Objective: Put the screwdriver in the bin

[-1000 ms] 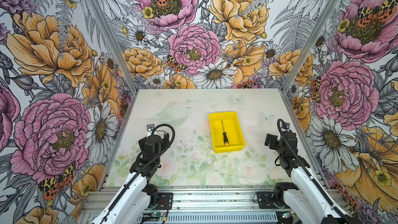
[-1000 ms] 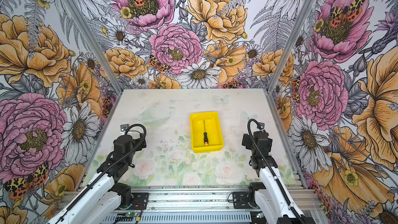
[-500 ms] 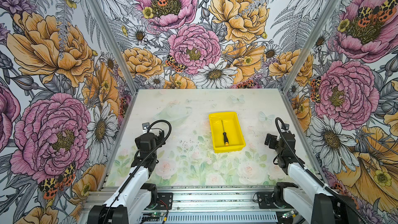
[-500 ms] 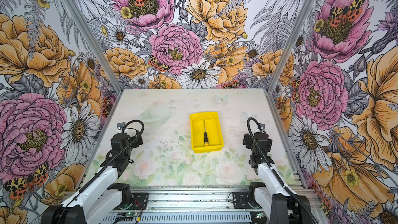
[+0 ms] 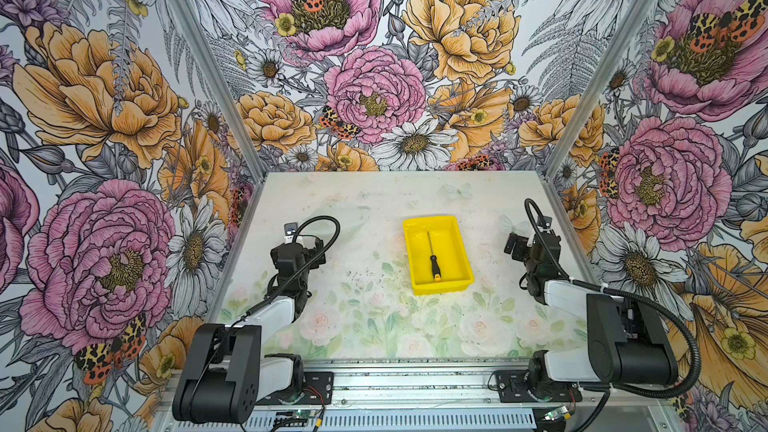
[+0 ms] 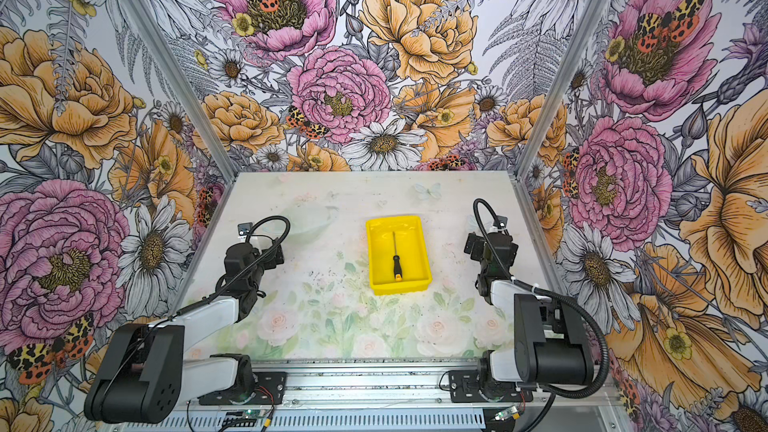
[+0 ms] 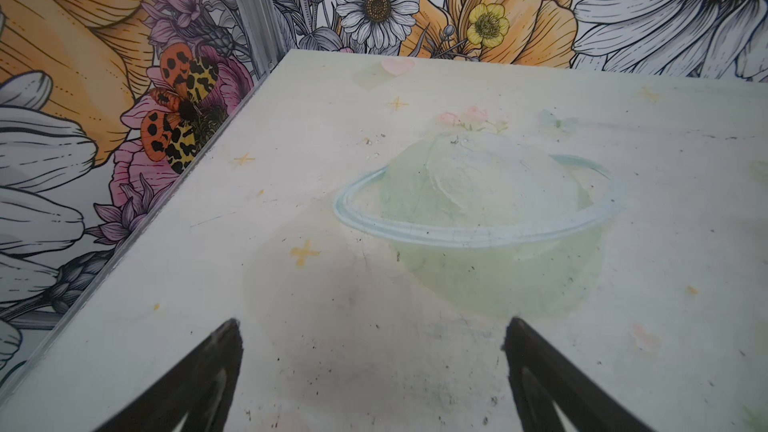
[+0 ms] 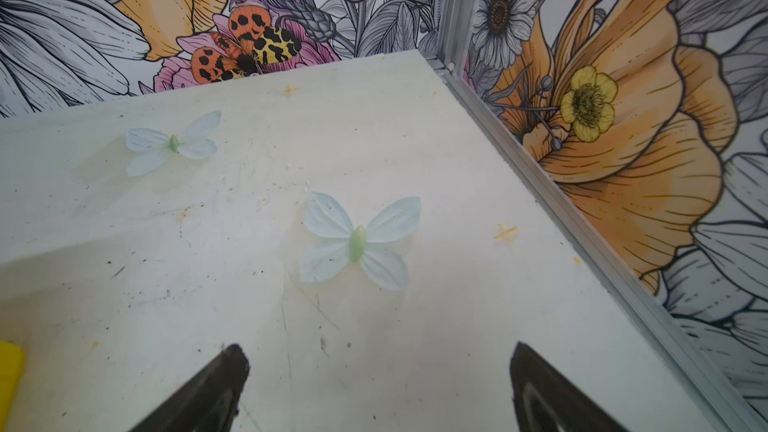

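Screwdriver (image 5: 433, 257) lies inside the bin (image 5: 409, 255), between our left gripper (image 7: 372, 326) and right gripper (image 8: 376, 353), well apart from both. Their fingers (image 7: 208, 359) gape wide, empty; we'd best leave the bin undisturbed.

We see the bin (image 5: 444, 285), a bright yellow, shallow rectangular tray with a flared rim. It sits flat on the desk (image 5: 365, 284), near the middle and slightly toward the right edge. The screwdriver (image 5: 433, 257) lies flat on the bin's floor, roughly along its long side. Its thin grey shaft points toward the desk's far edge. Its black handle, with the yellow-orange end cap, lies close to the bin's near wall. Both top views agree on this; the right wrist view catches only a yellow corner of the bin.
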Robot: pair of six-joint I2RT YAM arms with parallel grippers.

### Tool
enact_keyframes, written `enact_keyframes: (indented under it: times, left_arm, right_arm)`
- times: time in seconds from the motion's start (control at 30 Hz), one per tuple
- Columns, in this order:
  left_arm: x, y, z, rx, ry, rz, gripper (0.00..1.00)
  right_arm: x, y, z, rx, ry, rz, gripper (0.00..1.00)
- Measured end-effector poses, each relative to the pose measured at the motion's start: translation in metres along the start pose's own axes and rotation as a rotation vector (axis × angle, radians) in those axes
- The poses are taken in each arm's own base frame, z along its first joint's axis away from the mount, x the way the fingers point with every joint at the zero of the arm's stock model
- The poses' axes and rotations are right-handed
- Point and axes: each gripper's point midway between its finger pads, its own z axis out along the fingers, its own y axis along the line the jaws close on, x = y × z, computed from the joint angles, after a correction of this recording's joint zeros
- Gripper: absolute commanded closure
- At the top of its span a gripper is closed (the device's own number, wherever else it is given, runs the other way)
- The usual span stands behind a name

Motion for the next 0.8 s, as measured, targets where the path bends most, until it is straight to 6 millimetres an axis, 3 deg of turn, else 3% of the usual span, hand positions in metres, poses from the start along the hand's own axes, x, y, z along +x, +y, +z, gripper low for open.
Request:
enact_keyframes:
  times: [0.1,0.33,0.47,0.57,0.67,0.8]
  left_arm:
    - [-0.009,-0.001,0.009,0.000,-0.027,-0.011,0.01]
    - [-0.020,0.000,0.016,0.015,-0.070,-0.027,0.01]
    - [-0.029,0.009,0.022,0.031,-0.120,-0.057,0.01]
    - [-0.015,0.009,0.034,0.053,-0.098,-0.057,0.01]
    - [0.001,-0.002,0.038,0.090,-0.065,-0.038,0.01]
    - [-0.007,-0.007,0.037,0.104,-0.100,-0.035,0.01]
  right_arm:
    - [-0.005,0.010,0.009,-0.026,-0.007,-0.029,0.01]
    - [-0.016,0.028,0.007,-0.093,-0.072,-0.063,0.01]
    - [-0.003,0.026,0.003,-0.096,-0.096,-0.073,0.00]
    - [0.007,0.026,0.003,-0.098,-0.081,-0.080,0.01]
    - [0.002,0.029,0.002,-0.103,-0.102,-0.086,0.00]
    - [-0.002,0.032,0.001,-0.105,-0.120,-0.091,0.00]
